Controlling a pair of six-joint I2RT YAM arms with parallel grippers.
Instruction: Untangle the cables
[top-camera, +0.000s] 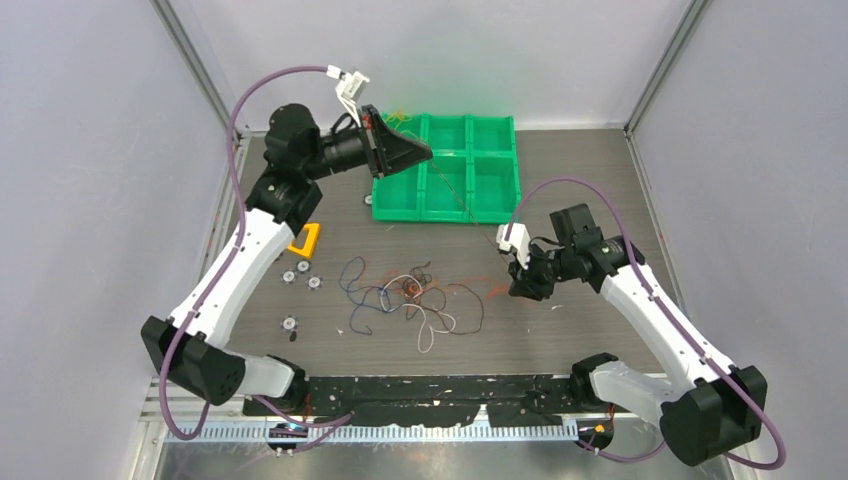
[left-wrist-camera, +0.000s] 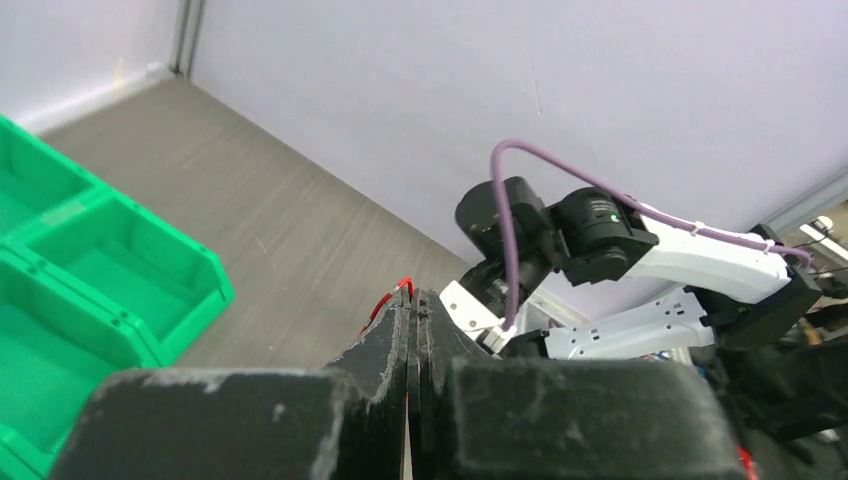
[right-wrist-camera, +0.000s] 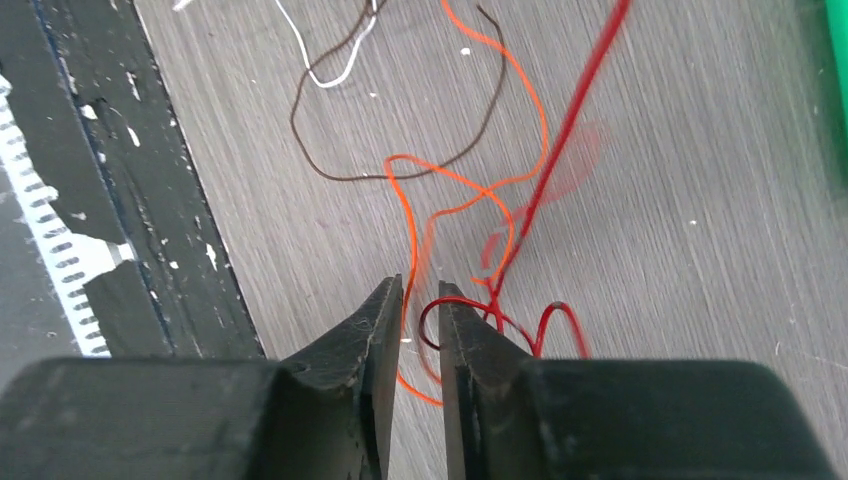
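Note:
The cables (top-camera: 410, 295) lie as a loose tangle of thin coloured wires in the middle of the table. My left gripper (top-camera: 425, 152) is raised over the green bin tray and is shut on a red cable (left-wrist-camera: 385, 305), whose end pokes out at the tips of that gripper (left-wrist-camera: 413, 295). The red cable (right-wrist-camera: 560, 140) runs taut and blurred down to my right gripper (top-camera: 520, 285). The right gripper (right-wrist-camera: 420, 290) hangs low over the table. Its jaws stand slightly apart, with a red loop and an orange cable (right-wrist-camera: 543, 110) in the gap.
A green bin tray (top-camera: 445, 165) with several compartments stands at the back. A yellow piece (top-camera: 305, 240) and small round metal parts (top-camera: 300, 270) lie left of the tangle. A black strip (top-camera: 430, 390) runs along the near edge. Brown (right-wrist-camera: 380, 180) and white (right-wrist-camera: 330, 78) wires lie ahead of the right gripper.

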